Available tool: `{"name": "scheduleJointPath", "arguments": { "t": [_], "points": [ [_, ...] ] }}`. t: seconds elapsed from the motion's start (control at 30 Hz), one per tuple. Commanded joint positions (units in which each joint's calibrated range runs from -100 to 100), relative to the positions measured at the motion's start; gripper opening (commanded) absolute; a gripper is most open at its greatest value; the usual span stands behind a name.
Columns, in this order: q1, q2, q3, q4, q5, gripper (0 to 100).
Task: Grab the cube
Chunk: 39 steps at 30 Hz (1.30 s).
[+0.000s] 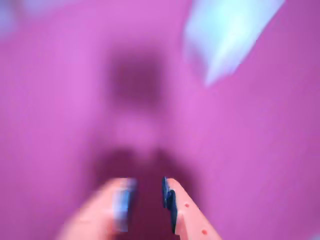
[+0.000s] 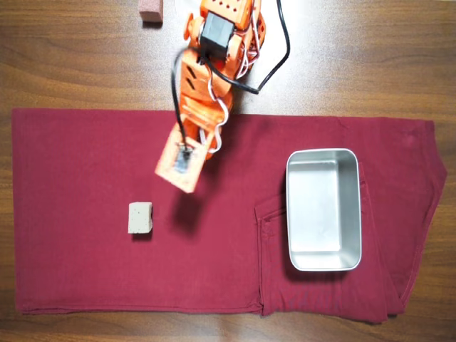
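one cube [image 2: 140, 217] on the cloth, one tray [image 2: 323, 209], one claw [image 1: 146, 202]

The cube [image 2: 140, 217] looks rough and matt, pale grey-beige like stone or foam. It lies on a dark red woven cloth [image 2: 78, 171], matt, with stitched seams and soft folds near its right edge in the overhead view. The tray [image 2: 323, 160] is bare metal, smooth and shiny. The table [image 2: 85, 64] is brown wood with visible grain and a slight sheen. The arm [image 2: 203, 85] is orange plastic; the gripper [image 1: 147, 200] carries blue pads [image 1: 169, 200].
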Motion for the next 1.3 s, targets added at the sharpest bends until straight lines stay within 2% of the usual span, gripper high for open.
{"name": "scheduleJointPath", "arguments": {
  "t": [0.0,0.1,0.17,0.27,0.37,0.47,0.53,1.03,1.1,1.13,1.23,1.27],
  "points": [
    [3.6,13.9,-16.4,-8.4,-3.1,21],
    [5.0,43.6,-40.8,-2.6,-2.6,27],
    [8.1,60.2,-56.7,1.9,-0.3,35],
    [12.9,73.5,-66.7,2.2,-0.1,39],
    [16.2,87.8,-84.1,10.4,0.0,39],
    [18.5,99.5,-96.8,12.0,0.2,40],
    [17.9,103.2,-98.1,12.4,0.5,43],
    [18.5,117.9,-101.6,4.7,0.2,42],
    [18.1,118.3,-101.6,4.7,-0.1,40],
    [17.8,118.7,-101.6,4.8,-0.4,34],
    [17.1,119.5,-101.1,3.0,-1.6,1],
    [16.7,119.6,-101.1,2.7,-2.0,0]
  ]
}}
